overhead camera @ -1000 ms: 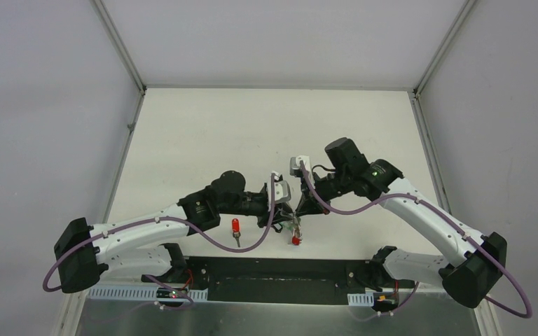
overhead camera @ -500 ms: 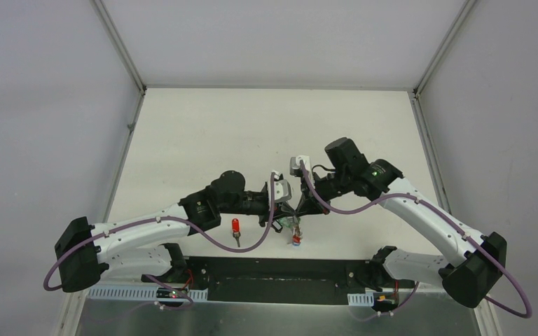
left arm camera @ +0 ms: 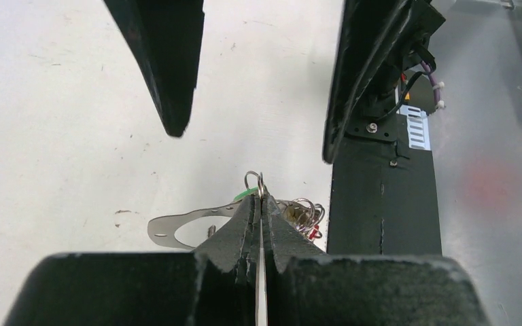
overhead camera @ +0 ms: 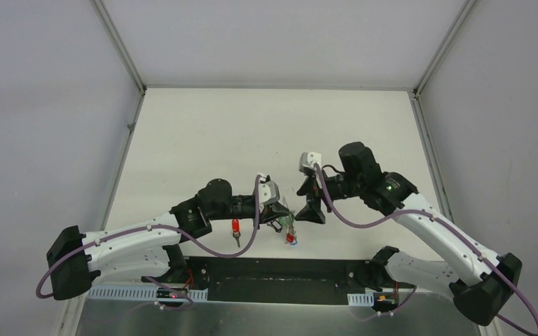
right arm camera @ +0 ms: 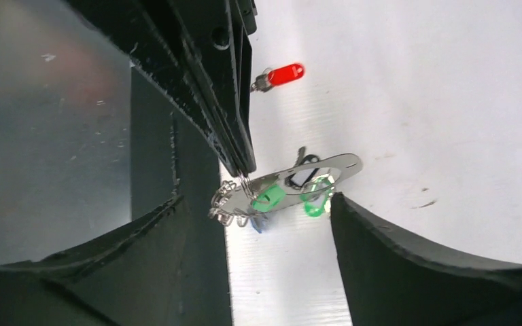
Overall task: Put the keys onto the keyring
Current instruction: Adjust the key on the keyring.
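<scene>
The keyring, a thin grey metal loop, hangs tilted just above the table's near edge. My left gripper is shut on a small wire ring at its rim. A green-headed key and a second green one hang on it, and a red bit shows under the bunch of small rings. Another red-headed key lies loose on the table, left of my left gripper. My right gripper stands open, its fingers either side of the keyring without touching it.
A black base plate runs along the table's near edge, right below the hanging keyring. In front of it lies a brushed metal shelf. White walls and frame posts bound the table at the back and sides.
My right gripper has opened, let go of the keyring and drawn back to the right. My left gripper has shut on the keyring and shifted a little left and nearer with it.
</scene>
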`<state>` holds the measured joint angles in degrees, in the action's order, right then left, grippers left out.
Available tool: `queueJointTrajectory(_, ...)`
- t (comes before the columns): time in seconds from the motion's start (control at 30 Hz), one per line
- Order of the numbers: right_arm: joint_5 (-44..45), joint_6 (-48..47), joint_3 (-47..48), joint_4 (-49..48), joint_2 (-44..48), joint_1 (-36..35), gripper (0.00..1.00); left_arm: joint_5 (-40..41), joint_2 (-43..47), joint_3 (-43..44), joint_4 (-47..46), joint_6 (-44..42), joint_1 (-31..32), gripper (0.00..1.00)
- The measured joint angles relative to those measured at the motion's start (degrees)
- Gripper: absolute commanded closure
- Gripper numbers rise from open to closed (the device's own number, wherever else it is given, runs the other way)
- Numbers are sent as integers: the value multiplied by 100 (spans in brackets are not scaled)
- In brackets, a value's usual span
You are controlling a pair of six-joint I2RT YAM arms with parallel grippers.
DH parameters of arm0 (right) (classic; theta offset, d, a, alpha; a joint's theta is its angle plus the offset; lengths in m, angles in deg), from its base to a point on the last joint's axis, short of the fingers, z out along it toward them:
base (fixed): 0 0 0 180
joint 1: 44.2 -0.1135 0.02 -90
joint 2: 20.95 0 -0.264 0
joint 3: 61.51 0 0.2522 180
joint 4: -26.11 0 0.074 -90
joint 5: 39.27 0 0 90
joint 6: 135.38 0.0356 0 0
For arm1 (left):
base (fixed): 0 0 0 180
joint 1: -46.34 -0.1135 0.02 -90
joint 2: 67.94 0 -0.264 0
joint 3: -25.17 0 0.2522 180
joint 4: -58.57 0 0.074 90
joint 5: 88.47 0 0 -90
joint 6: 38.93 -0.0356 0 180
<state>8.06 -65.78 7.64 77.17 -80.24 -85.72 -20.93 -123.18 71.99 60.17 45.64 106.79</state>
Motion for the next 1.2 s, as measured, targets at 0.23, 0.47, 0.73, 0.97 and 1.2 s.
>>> queueJointTrajectory(0.23, 96, 514, -807, -1287, 918, 0, 0, 129, 378, -380, -577, 140, 0, 100)
queueJointTrajectory(0.47, -105, 907, -1156, -2175, 1010, 0, 15, 131, 708, -667, -1110, 140, 0, 100)
queueJointTrajectory(0.73, -623, 909, -1252, -2625, 1010, 0, 54, 133, 997, -981, -1626, 142, 0, 100)
queueJointTrajectory(0.97, -1051, 892, -1355, -2898, 992, 0, 61, 133, 1082, -1040, -1893, 149, 0, 100)
queueJointTrajectory(1.2, -1296, 874, -1362, -3060, 852, 0, 77, 131, 1088, -1040, -2026, 149, 0, 100)
